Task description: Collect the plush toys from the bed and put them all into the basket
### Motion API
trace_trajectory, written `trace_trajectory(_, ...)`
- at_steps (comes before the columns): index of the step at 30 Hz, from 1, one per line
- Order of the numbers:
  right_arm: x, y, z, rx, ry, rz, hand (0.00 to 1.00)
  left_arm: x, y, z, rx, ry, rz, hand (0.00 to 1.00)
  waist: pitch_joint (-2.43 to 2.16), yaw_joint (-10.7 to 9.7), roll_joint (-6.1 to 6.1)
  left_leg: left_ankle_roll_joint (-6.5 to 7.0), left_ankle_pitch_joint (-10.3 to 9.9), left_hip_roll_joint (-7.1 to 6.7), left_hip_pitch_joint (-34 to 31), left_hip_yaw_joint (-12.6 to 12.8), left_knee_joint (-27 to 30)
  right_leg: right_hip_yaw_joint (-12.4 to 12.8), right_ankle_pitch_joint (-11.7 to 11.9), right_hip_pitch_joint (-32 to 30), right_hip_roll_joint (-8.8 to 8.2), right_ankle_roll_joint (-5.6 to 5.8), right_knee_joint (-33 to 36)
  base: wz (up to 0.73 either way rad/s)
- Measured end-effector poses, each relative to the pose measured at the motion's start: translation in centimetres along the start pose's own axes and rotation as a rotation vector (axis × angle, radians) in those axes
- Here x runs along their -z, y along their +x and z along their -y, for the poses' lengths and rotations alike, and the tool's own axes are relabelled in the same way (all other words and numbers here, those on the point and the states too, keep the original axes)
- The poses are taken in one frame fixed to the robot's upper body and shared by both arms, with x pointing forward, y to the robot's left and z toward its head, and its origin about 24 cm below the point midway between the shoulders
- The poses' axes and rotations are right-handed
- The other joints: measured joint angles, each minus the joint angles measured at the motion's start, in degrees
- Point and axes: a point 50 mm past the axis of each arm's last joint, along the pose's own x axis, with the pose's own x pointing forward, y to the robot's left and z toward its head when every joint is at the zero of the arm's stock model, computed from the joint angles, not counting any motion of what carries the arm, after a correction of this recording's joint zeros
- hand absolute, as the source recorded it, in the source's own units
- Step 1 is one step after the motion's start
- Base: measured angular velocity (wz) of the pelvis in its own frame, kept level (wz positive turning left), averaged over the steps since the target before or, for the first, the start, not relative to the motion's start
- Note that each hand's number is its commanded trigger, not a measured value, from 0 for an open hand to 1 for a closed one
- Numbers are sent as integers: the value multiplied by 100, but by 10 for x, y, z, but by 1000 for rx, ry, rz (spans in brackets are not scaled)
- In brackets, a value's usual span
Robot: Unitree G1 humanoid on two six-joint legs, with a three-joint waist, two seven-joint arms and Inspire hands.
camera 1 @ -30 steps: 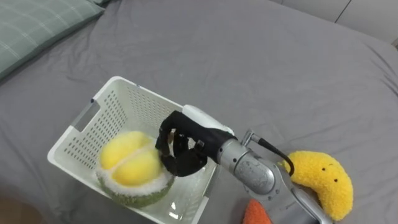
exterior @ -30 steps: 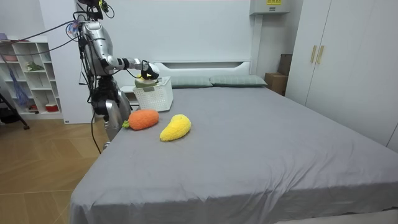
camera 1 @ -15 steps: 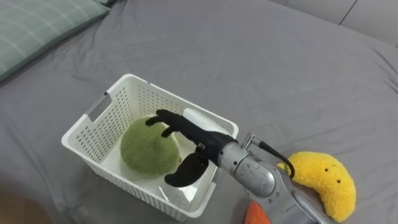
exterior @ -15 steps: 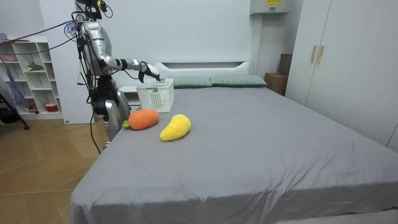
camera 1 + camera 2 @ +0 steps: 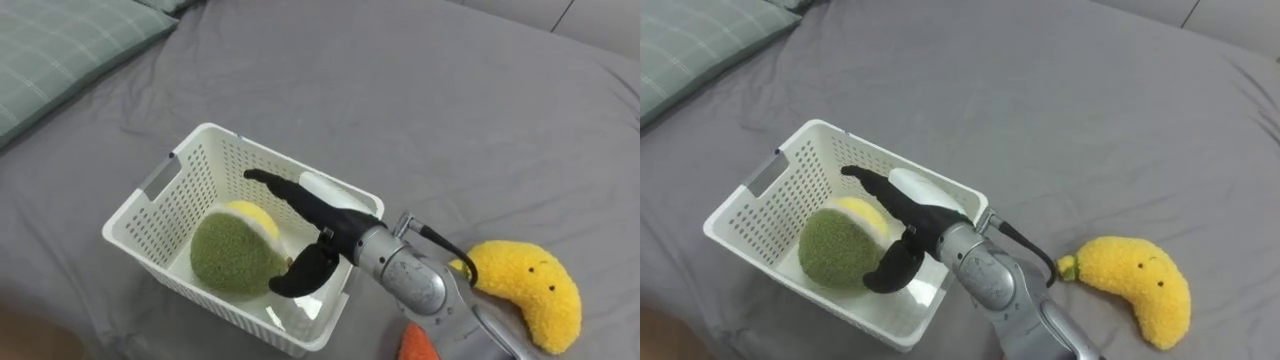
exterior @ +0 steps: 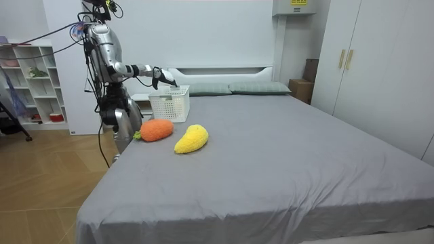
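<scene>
- The right hand (image 5: 325, 228) hovers over the white perforated basket (image 5: 215, 165) at the frame's centre. Its fingers are spread wide and straight and its thumb hangs low, so it holds nothing.
- A green-and-yellow plush fruit (image 5: 232, 262) lies inside the basket, leaning toward the near wall with its yellow face turned up and back.
- Two toys wait on the bed (image 5: 450, 100): a yellow plush banana (image 5: 530, 295) at the lower right, and an orange plush carrot (image 6: 156, 129) just beside it, nearer the robot.
- Risk: the thumb sits below the rim, close to the near right wall. Pulling the arm straight back could hook that wall and drag or tip the light basket.
- Risk: the mattress gives under load, so pressing down for the banana may rock the basket or roll the toy away from the fingers.
- Risk: the plush fruit already takes up much of the basket's floor. Two more bulky toys may pile above the rim and spill.
- Surface: a smooth grey sheet, with a green checked pillow (image 5: 60, 50) at the upper left.
- Room: the robot stands at the bed's side near the headboard (image 6: 217, 70), on a wooden floor (image 6: 47, 183). White shelves (image 6: 30, 81) are behind it, and a pale wardrobe (image 6: 380, 68) is at the room view's right.
</scene>
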Motion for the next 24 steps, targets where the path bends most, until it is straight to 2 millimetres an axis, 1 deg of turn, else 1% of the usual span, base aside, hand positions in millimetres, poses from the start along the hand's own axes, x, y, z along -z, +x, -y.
trace_trajectory(2, 1, 0, 3, 17, 2, -3, 0, -1, 0, 0, -1, -2, 6, 0, -9, -23, -13, 0, 0, 0, 1, 0, 1, 1, 0, 0, 0, 0, 1, 0)
trace_trajectory(4, 2, -1, 11, 61, 10, -5, 0, -2, 0, 0, -1, -5, 14, 0, -19, -105, -27, 1, 1, 0, 3, 1, 4, 2, 1, 4, -1, 0, 4, 0)
trace_trajectory(7, 4, -4, 22, 131, 31, -1, 0, -1, 0, -1, -1, -14, 13, 0, -17, -148, -25, 1, 2, 4, 51, 26, -11, 21, 1, 31, 0, 0, 5, -4)
trace_trajectory(11, 3, -11, 39, 237, 67, 32, 0, -2, 1, -3, -6, -38, 23, 0, -13, -190, -19, 1, 1, 10, 98, 66, -39, 75, 2, 47, 3, 1, 4, -7)
trace_trajectory(12, 2, -15, 44, 282, 85, 46, 0, -1, 1, -3, -9, -56, 16, 0, -10, -187, -7, 2, 1, 17, 138, 110, -58, 130, 2, 50, 9, 1, 4, -17)
trace_trajectory(13, 1, -18, 50, 323, 105, 56, 0, 0, 0, -2, -11, -69, 6, 0, 5, -194, 15, 3, 2, 17, 190, 131, -87, 159, 5, 70, 11, 4, 4, -18)
trace_trajectory(14, 2, -20, 54, 362, 123, 60, 0, 2, 0, -2, -11, -80, -4, 0, 13, -246, 40, 4, 2, 16, 218, 143, -106, 171, 5, 98, 11, 5, 3, -10)
trace_trajectory(16, 5, -23, 61, 418, 146, 54, 0, 3, -1, 0, -17, -92, -7, 0, 17, -296, 62, 5, 2, 16, 253, 156, -118, 190, 6, 99, 9, 6, 4, -6)
trace_trajectory(18, 10, -28, 67, 474, 194, 44, 0, 4, -2, 0, -26, -98, -8, 0, 7, -339, 80, 5, 3, 17, 270, 169, -123, 210, 6, 101, 11, 6, 4, -5)
trace_trajectory(20, 19, -36, 74, 553, 253, 26, 0, 8, -3, 2, -30, -98, -12, 0, 3, -436, 113, 6, 3, 16, 283, 173, -122, 236, 6, 108, 15, 6, 3, 0)
trace_trajectory(24, 29, -46, 82, 643, 273, -11, 0, 20, -6, 5, -29, -90, -39, 0, -25, -549, 185, 6, 3, 23, 300, 236, -128, 293, 6, 113, 17, 6, 3, -7)
